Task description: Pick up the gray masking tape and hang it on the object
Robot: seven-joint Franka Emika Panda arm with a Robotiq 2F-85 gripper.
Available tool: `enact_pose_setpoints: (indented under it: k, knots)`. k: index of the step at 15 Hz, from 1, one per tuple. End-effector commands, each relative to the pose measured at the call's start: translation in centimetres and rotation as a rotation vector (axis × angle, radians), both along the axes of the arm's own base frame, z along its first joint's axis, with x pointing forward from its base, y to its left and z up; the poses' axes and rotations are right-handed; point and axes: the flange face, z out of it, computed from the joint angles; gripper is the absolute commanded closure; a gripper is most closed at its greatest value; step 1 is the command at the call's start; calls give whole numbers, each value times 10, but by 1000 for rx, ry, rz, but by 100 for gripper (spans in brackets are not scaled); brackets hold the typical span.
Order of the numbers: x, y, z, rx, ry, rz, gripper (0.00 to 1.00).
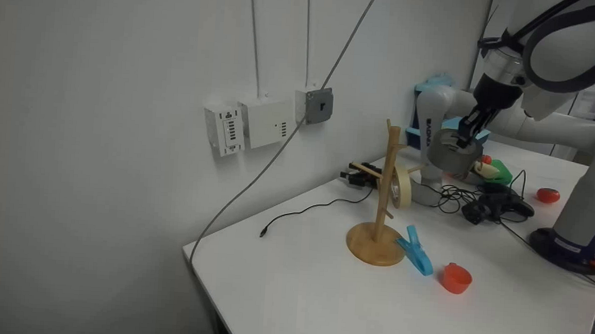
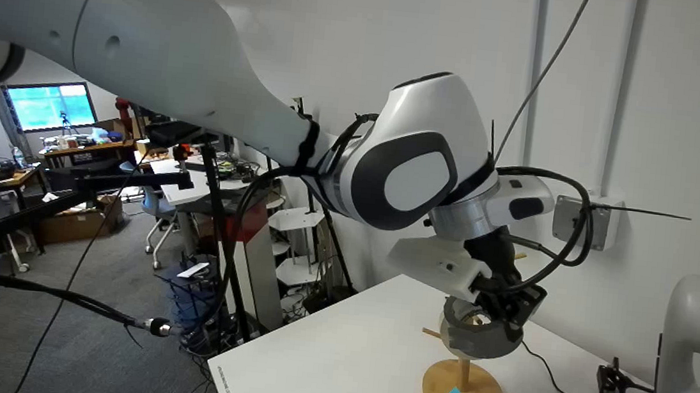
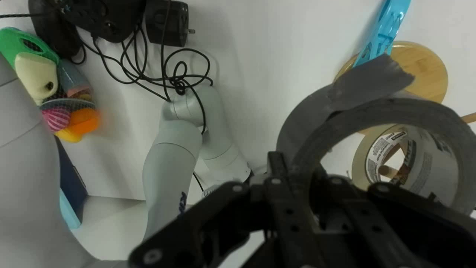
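wrist view: we begin at far left with a cluster of coloured items (image 3: 41, 78), then tangled black cables (image 3: 180, 88) and a jointed white arm (image 3: 169, 160). right of these comes the gripper (image 3: 297, 175), its fingers clamped on the gray masking tape (image 3: 308, 119), one outside the ring and one inside its hole. from that grip the tape reaches out to the right of the fingertips, its loose end seen just below a blue clothespin (image 3: 385, 33), and through the hole we see a cream tape roll (image 3: 360, 163).

in an exterior view we go right from the left corner of the worktop (image 1: 294, 301). a black cord (image 1: 321, 205) lies near the edge along the wall (image 1: 97, 149), and further in from that edge the wooden stand (image 1: 384, 193) is upright, with the cream tape roll hung on a side peg. the blue clothespin lies just right of the round base, one tip seen over its rim. next comes the gray masking tape, tilted in the air, right of the pegs and apart from them, seen between the stand and the right edge. lower down, a red cup (image 1: 457, 278) sits on the worktop, and nearer the right edge we find a red round item (image 1: 548, 196).

in an exterior view the gray masking tape (image 2: 482, 343) hides part of the stand's post from us, and the round base shows below it.
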Motion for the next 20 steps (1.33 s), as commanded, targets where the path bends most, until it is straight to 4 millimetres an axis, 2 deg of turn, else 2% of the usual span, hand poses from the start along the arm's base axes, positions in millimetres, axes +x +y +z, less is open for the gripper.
enact_pose_setpoints:
  k: [1, 11, 20]
  knots:
    - [11, -3, 13, 0, -36, 2, 96]
    - [15, -7, -19, 62, -37, -28, 96]
    - [22, 2, -32, 101, -44, -24, 96]
